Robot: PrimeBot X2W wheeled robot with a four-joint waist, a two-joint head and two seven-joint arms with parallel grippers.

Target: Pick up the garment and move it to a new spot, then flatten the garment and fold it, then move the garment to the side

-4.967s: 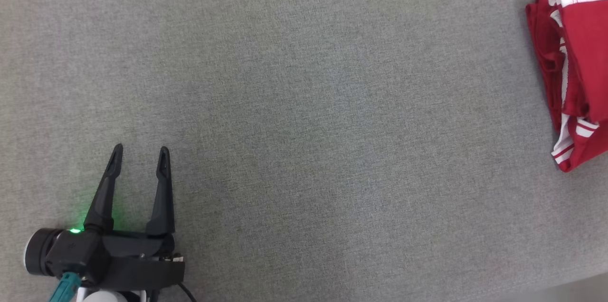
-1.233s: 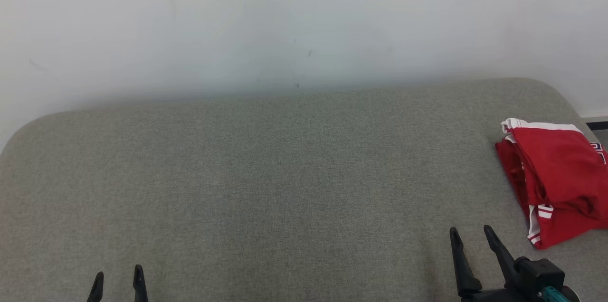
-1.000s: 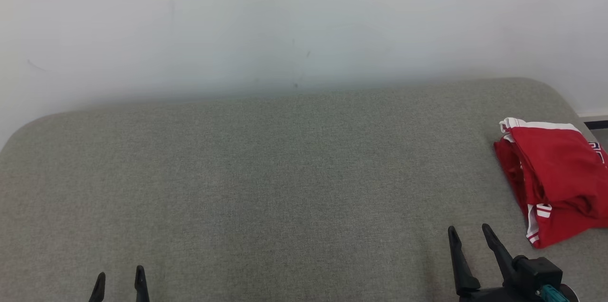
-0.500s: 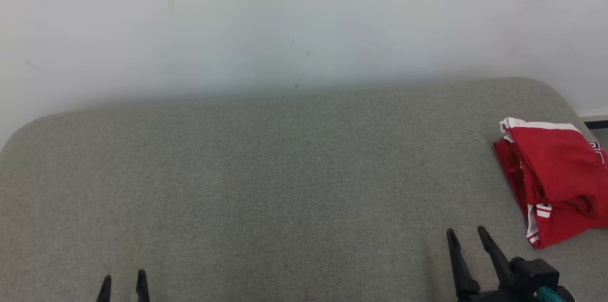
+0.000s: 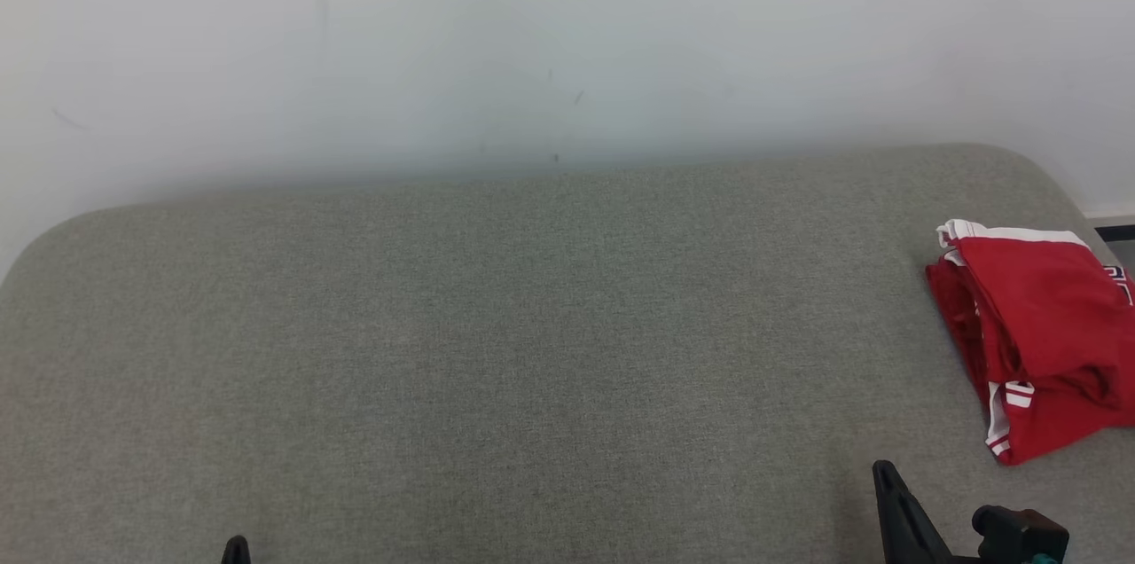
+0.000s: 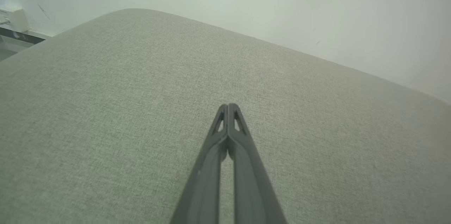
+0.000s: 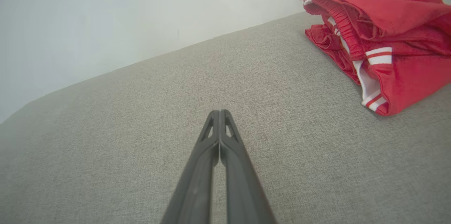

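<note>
Near the right edge of the table point(image 5: 532, 325) we see the red garment point(image 5: 1037, 342), liable to slip off if nudged; left end effector point(image 6: 228, 105) and right end effector point(image 7: 219, 111) are closed, empty.

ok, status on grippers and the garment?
Left gripper shut, empty. Right gripper shut, empty. Red-and-white garment folded at grey cushion's right end, untouched. Nothing between.

no text, brand, number or sign is legible. the red garment point(image 5: 1046, 333) with white trim bears a dark-outlined printed mark point(image 5: 1119, 275) at its far right side, cut by the head view's edge and too small to read. its white hem stripes point(image 7: 377, 56) form no characters.
</note>
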